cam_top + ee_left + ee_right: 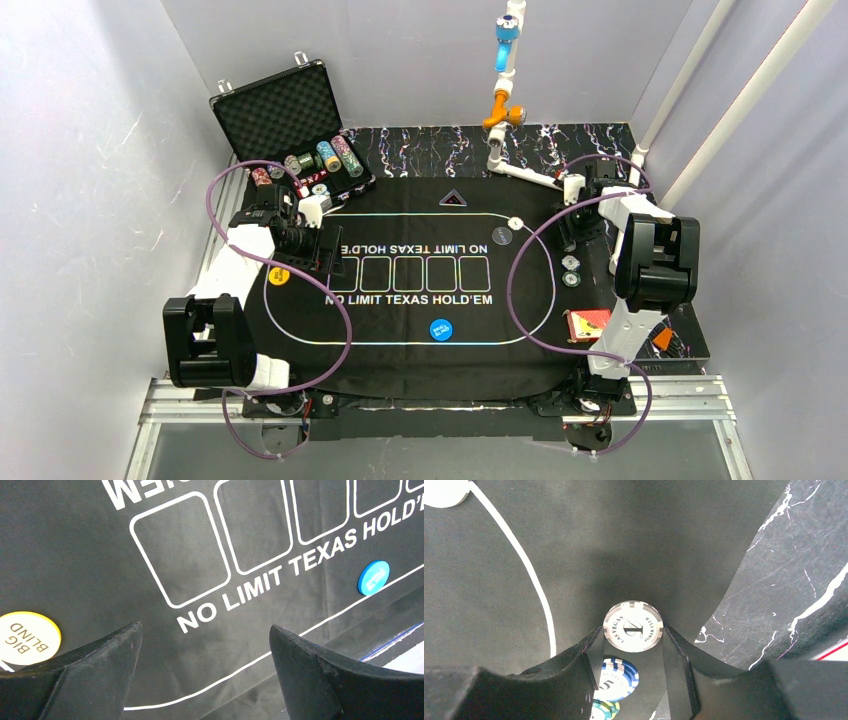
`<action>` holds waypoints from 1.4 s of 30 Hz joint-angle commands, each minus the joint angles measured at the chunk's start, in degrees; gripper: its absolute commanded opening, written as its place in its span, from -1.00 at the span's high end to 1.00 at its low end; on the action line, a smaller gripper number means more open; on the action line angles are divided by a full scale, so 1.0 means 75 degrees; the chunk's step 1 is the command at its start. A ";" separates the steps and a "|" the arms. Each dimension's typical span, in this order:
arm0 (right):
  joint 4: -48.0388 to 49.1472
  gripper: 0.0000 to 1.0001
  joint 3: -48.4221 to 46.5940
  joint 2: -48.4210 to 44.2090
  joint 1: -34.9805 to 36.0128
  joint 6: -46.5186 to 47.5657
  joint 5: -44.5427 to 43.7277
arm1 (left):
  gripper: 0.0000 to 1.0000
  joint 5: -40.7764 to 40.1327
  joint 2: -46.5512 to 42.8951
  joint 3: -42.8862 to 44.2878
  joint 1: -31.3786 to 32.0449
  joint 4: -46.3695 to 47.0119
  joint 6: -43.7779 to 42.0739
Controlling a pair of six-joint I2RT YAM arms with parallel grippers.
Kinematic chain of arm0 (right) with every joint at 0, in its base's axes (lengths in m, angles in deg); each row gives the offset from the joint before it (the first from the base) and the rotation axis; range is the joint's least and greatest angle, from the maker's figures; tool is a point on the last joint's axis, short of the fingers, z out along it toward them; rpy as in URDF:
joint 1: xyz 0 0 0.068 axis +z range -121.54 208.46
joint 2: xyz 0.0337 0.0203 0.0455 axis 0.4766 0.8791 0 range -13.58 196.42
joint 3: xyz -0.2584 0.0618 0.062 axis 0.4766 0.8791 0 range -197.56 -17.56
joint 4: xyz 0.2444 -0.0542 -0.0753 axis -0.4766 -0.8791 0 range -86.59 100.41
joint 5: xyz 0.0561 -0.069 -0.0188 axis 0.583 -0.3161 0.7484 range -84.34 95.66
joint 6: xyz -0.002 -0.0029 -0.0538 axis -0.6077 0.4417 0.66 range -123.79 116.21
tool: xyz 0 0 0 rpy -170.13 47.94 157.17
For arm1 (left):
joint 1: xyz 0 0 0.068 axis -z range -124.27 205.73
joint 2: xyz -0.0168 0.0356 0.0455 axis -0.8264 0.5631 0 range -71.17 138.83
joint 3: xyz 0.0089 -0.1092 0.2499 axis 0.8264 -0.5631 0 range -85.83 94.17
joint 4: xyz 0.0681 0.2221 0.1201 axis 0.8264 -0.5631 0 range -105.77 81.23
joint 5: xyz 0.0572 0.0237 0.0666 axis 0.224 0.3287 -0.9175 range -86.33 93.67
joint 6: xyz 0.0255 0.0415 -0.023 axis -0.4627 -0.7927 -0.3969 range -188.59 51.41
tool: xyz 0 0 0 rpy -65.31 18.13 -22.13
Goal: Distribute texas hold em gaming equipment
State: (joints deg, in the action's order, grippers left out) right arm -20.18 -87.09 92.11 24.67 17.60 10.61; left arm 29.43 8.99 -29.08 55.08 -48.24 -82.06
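Top external view, nearest the arm bases: a red-backed deck of cards (587,322) lies at the near right corner of the black mat (400,360), outside the printed oval. It is probably parked within the right arm's reach for dealing. A blue button (441,329) sits on the oval's near line, and a yellow button (27,637) marked BIG BLIND rests at the left end, as if each marks a player's seat. The left gripper (204,632) hangs above the mat beside the yellow button, spread wide and holding nothing. Further out on the right edge of the mat, the right gripper (631,632) points down. Its fingers press against opposite sides of a grey-and-white chip (633,625) that lies flat, so it appears to pinch the chip by the rim. Gripping the rim suits so thin a disc. A blue-and-white chip (618,672) and a green chip (604,710) lie in a short row just in front of it, apparently one player's share. Beyond them a white button (515,224) rests on the oval's far right curve. Farthest, at the back left of the marbled desk (420,140), a black case (275,110) stands with its foam-lined lid propped up. Its tray holds rows of striped chips (325,158) on edge, in red, green, blue and pink, so most of the supply has not been shared out.
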 commanded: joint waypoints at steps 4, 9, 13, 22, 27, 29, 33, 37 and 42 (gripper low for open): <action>-0.0190 -0.01 -0.0253 -0.0239 -0.0037 0.0046 0.0396 | -0.97 0.0116 -0.0087 0.0202 -0.0021 -0.0164 -0.0095; -0.0376 -0.03 -0.0322 -0.0451 -0.0037 0.0052 0.0516 | -0.97 0.0150 -0.0048 0.0220 -0.0031 -0.0164 -0.0088; -0.0446 -0.05 -0.0364 -0.0542 -0.0044 0.0072 0.0538 | -0.97 0.0163 -0.0018 0.0237 -0.0025 -0.0164 -0.0086; -0.0788 -0.01 -0.0372 -0.0860 -0.0014 0.0247 0.1053 | -0.97 0.0172 -0.0036 0.0226 -0.0024 -0.0164 -0.0047; -0.1164 0.04 -0.0127 -0.1537 0.0341 0.0587 0.1662 | -0.97 0.0307 -0.0001 0.0244 -0.0031 -0.0208 0.0002; -0.1307 0.06 0.0014 -0.1882 0.0622 0.0783 0.1831 | -0.97 0.0416 0.0044 0.0285 -0.0022 -0.0228 0.0047; -0.1614 0.08 0.0459 -0.2518 0.1777 0.1253 0.1941 | -0.97 0.0791 0.0184 0.0395 -0.0278 -0.0334 0.0096; -0.1719 0.10 0.0993 -0.3180 0.2887 0.1736 0.2057 | -0.97 0.0935 0.0256 0.0408 -0.0491 -0.0363 0.0109; -0.1911 0.10 0.1501 -0.3589 0.4072 0.2208 0.2271 | -0.97 0.1053 0.0257 0.0363 -0.0693 -0.0369 0.0141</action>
State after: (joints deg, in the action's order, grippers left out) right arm -31.72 -78.02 68.33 50.46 29.64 25.28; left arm 34.55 11.20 -27.74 50.93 -49.33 -81.34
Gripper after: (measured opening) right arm 0.503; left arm 0.983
